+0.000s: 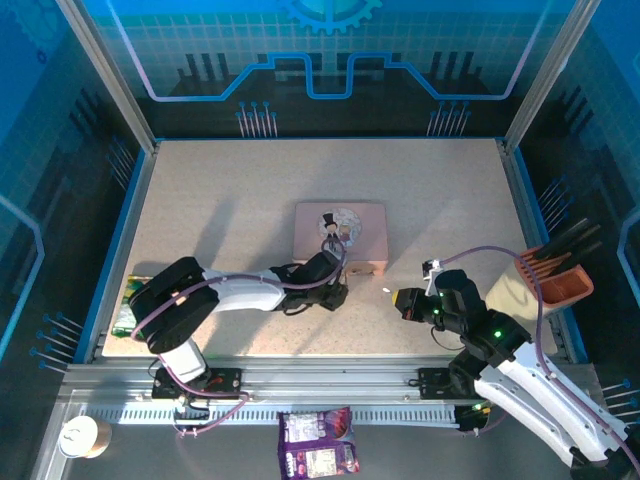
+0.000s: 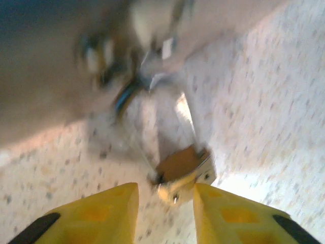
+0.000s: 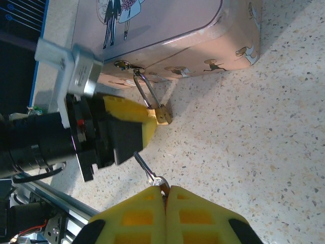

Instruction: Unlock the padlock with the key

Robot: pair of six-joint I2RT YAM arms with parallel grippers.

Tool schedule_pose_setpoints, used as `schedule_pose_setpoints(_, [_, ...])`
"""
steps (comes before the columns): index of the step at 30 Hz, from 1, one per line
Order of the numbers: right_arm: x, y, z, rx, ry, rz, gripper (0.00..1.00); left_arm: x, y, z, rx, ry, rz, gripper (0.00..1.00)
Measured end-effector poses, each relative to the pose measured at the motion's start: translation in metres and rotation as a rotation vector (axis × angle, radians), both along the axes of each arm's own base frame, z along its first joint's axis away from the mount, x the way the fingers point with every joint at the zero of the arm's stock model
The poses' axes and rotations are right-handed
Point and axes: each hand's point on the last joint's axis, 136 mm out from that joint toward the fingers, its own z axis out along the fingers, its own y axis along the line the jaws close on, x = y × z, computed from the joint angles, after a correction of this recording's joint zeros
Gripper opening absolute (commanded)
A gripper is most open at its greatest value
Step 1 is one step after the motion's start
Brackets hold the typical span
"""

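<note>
One padlock (image 3: 161, 115), one key (image 3: 144, 165), one pink tin (image 1: 365, 240) mid-table. Two grippers: left gripper (image 2: 165, 192), right gripper (image 3: 165, 191). One purple packet (image 1: 318, 443) beyond the near edge, one orange holder (image 1: 562, 286) at the right edge, one white cup (image 1: 84, 436) off the near-left corner.

Ahead of my left gripper (image 2: 165, 189) everything is smeared by motion blur. The padlock (image 2: 180, 170) is soft-edged, the far left sinks into dim brown shade, and a blown-out glare burns the table (image 2: 284, 127) just to its right. At my right gripper (image 3: 165, 192) the light is bright, and the key (image 3: 143, 165) and pink tin (image 3: 167, 35) are crisp, with soft shadows. From above, the light is even and the enclosure walls (image 1: 60, 180) are dim blue.
</note>
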Motion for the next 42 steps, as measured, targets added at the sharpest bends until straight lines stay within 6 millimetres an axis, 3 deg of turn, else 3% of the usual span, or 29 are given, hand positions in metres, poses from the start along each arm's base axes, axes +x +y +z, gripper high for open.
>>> schedule_pose_setpoints(2, [0.000,0.000,0.000,0.004,0.004,-0.005,0.00,-0.008,0.009,-0.003,-0.002,0.000,-0.001,0.50])
schedule_pose_setpoints(6, [0.001,0.001,-0.001,0.005,0.014,-0.008,0.00,-0.018,0.025,0.010,-0.071,-0.045,0.028,0.63])
schedule_pose_setpoints(13, [0.002,0.003,-0.001,0.016,0.024,-0.015,0.00,-0.013,0.021,0.027,-0.219,-0.088,0.106,0.67])
schedule_pose_setpoints(22, [0.002,0.020,-0.001,0.031,0.028,0.023,0.00,0.004,0.010,0.009,-0.331,0.008,0.234,0.66])
schedule_pose_setpoints(31, [0.001,0.031,0.003,0.042,0.009,0.043,0.00,0.018,-0.005,0.015,-0.460,0.026,0.305,0.65])
schedule_pose_setpoints(42, [0.002,0.035,0.007,0.057,-0.004,0.046,0.00,0.027,-0.018,0.014,-0.498,0.040,0.307,0.52])
